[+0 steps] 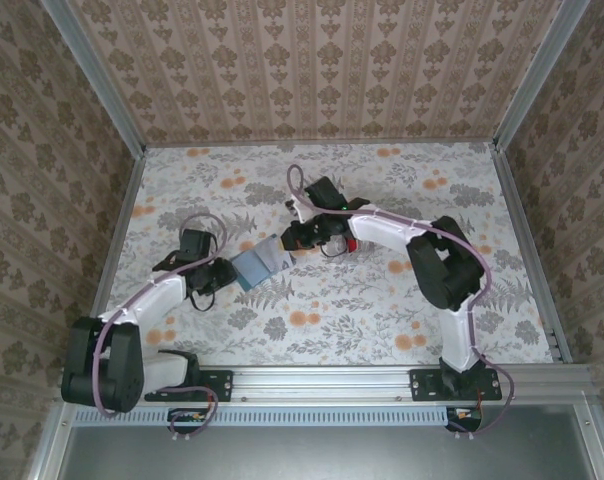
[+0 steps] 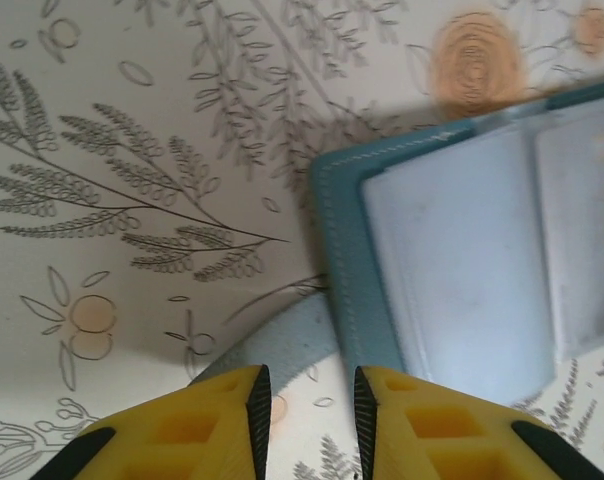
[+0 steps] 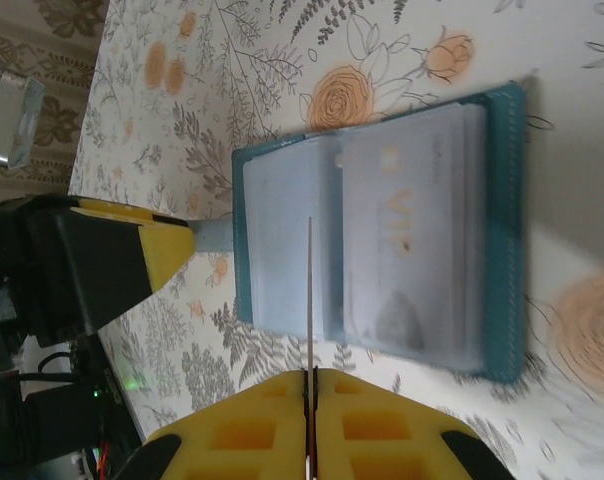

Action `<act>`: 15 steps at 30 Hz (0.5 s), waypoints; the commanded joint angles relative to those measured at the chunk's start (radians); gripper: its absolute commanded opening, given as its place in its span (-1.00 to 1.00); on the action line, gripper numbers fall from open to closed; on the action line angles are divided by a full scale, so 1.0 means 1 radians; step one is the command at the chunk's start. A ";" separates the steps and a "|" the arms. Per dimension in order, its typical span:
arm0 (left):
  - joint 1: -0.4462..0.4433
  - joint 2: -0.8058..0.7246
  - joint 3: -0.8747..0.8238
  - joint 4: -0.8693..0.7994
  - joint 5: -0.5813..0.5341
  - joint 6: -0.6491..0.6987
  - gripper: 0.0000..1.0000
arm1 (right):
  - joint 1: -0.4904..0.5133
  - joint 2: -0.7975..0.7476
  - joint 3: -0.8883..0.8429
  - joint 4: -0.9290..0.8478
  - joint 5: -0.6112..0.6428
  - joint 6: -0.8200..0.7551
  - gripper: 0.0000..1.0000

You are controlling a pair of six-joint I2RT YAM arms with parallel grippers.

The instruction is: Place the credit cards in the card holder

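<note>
card holder (image 3: 507,230), teal, spread open, pale card (image 3: 407,240) in one pocket

Legible markings, for your check:

1. "VIP": gold capitals on the pale card (image 3: 407,230), which sits under a clear sleeve of the open card holder (image 3: 504,200). From the right wrist camera you read the letters turned on their side.
2. On the same card, further along from the letters, you see a dark patch of print too blurred to read.
3. Edge-on card (image 3: 309,290): you see its thin edge alone, so nothing to read.
4. Elsewhere you find nothing legible.
</note>
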 commanded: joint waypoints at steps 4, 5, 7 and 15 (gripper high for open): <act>0.021 0.104 0.028 0.033 -0.032 0.034 -0.45 | 0.004 0.111 0.119 0.047 -0.049 0.063 -0.78; 0.022 0.120 0.037 0.035 -0.035 0.037 -0.45 | 0.006 0.123 0.132 0.045 -0.041 0.064 -0.78; 0.022 0.155 0.053 0.048 -0.034 0.045 -0.48 | 0.006 0.145 0.158 0.035 -0.026 0.062 -0.78; 0.022 0.250 0.103 0.080 -0.031 0.065 -0.54 | 0.015 0.199 0.201 0.019 -0.048 0.074 -0.78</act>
